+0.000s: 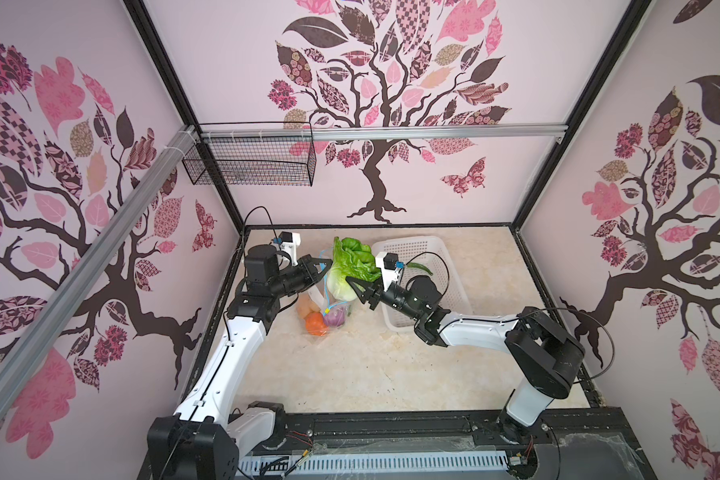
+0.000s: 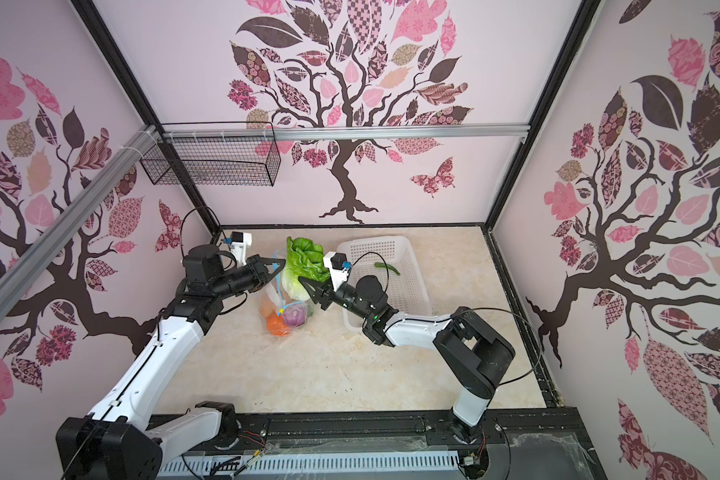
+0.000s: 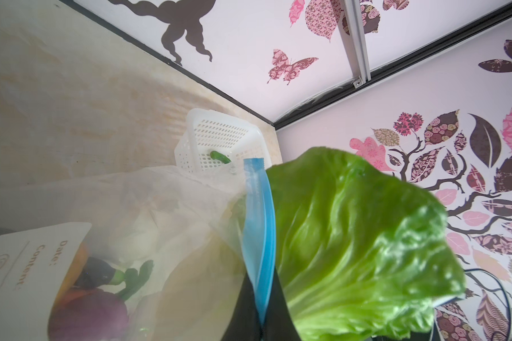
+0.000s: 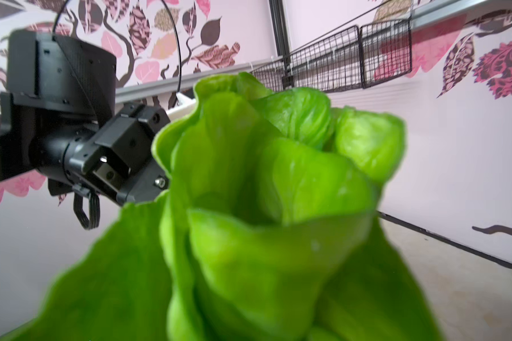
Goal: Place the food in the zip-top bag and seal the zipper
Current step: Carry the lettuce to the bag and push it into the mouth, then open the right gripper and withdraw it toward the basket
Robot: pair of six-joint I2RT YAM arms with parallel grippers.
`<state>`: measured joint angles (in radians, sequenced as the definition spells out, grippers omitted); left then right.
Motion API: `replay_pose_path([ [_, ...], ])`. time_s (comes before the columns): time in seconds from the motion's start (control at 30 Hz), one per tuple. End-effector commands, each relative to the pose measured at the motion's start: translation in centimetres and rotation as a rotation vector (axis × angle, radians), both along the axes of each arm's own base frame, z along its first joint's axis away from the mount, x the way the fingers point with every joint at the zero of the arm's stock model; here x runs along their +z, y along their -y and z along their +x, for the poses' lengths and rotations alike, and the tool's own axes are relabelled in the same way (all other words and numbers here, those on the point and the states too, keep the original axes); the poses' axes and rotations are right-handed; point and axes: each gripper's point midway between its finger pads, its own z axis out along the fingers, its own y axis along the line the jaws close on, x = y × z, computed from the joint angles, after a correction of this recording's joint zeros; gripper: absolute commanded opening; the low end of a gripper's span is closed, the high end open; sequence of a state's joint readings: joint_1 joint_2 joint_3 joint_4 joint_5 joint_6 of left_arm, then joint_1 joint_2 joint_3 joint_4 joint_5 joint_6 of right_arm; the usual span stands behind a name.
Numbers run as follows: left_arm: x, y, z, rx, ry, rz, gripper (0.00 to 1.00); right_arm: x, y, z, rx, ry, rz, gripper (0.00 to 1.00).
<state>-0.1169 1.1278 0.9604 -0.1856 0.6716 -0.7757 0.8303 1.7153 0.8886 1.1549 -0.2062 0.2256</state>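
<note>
left hand (image 1: 326, 270) pinching zipper (image 3: 258, 233) | cabbage (image 1: 350, 259) against right hand (image 1: 357, 293), grip unclear

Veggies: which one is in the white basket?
The thin green pepper, alone in the basket. The cabbage stands at the mouth of the bag; the onion and pumpkin lie inside it.

Green leafy cabbage (image 4: 263, 221): close, blurred, fills most of view. Left arm (image 4: 56, 118): black, just beside cabbage, fingertips hidden behind leaves. Black wire basket (image 4: 337, 59): wall-mounted, well beyond cabbage.
</note>
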Motion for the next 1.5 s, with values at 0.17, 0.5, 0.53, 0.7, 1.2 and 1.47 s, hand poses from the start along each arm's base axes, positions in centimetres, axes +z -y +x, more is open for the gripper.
replay_pose_path([
  [0.17,4.4,1.3,-1.4,-0.061,0.041,-0.123,0.00,-0.3,-2.9,0.0,-0.066,0.100,0.048,0.52],
  [0.5,6.8,1.4,-1.3,-0.067,0.074,-0.160,0.00,-4.4,-1.7,2.4,-0.272,0.098,-0.151,0.54],
  [0.53,6.5,1.4,-1.3,-0.066,0.070,-0.159,0.00,-4.0,-1.4,2.7,-0.300,0.096,-0.141,0.55],
  [0.7,4.8,1.5,-1.2,-0.065,0.028,-0.163,0.00,-1.2,-1.9,3.9,-0.322,0.034,-0.071,0.55],
  [1.2,7.1,0.6,0.1,-0.018,0.103,-0.164,0.00,-5.6,-4.4,-0.8,-0.162,0.197,-0.239,0.76],
  [1.47,5.6,-0.5,0.8,0.024,0.126,-0.072,0.00,-5.3,-3.5,-3.8,-0.019,0.148,-0.352,0.99],
])
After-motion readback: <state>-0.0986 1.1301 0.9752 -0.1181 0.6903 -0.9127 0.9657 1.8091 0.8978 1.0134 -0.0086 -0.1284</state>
